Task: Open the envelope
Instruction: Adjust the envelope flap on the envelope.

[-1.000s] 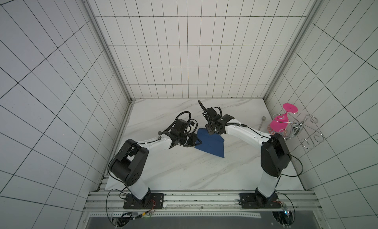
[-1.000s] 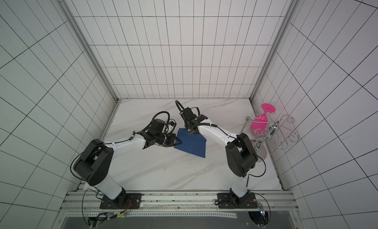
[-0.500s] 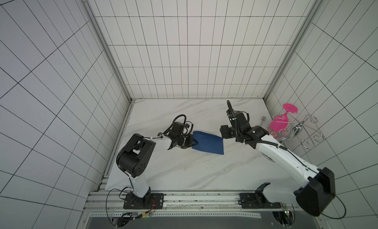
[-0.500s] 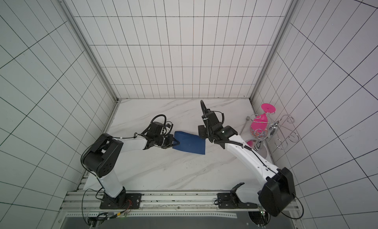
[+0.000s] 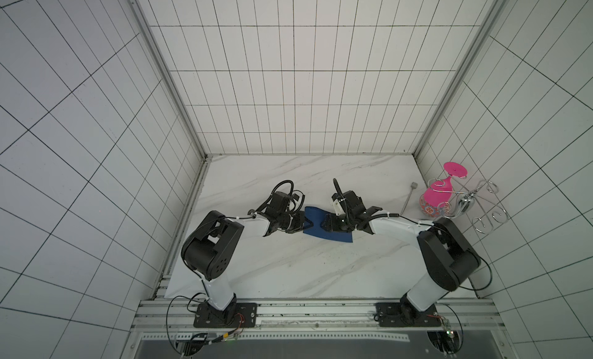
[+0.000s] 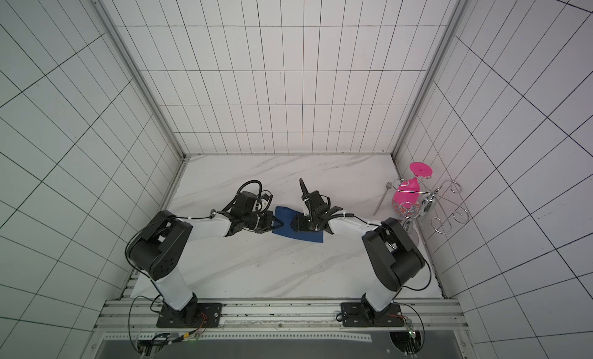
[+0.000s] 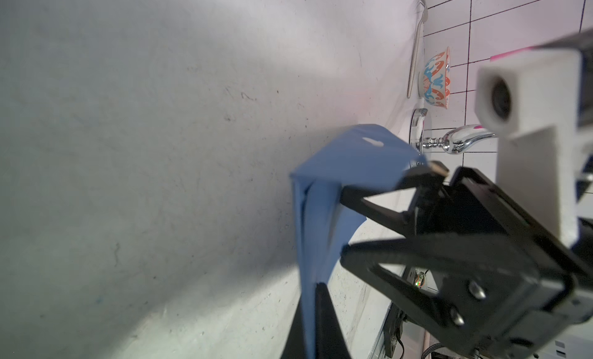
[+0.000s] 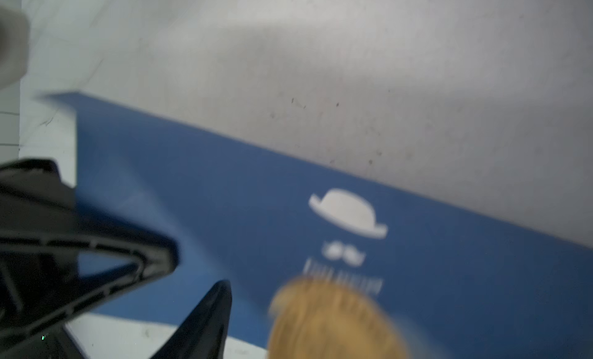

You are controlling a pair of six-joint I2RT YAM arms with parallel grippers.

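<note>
The envelope point(image 5: 319, 222) rests on the marble table point(image 5: 288, 270), one end clamped in the left gripper point(image 5: 304, 224); the right gripper point(image 5: 328, 227) hovers over it, jaws apart. Tugging against that pinch could tear the paper

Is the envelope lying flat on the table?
No: in the left wrist view the envelope stands bowed up off the table, one edge pinched in the left gripper.
</note>
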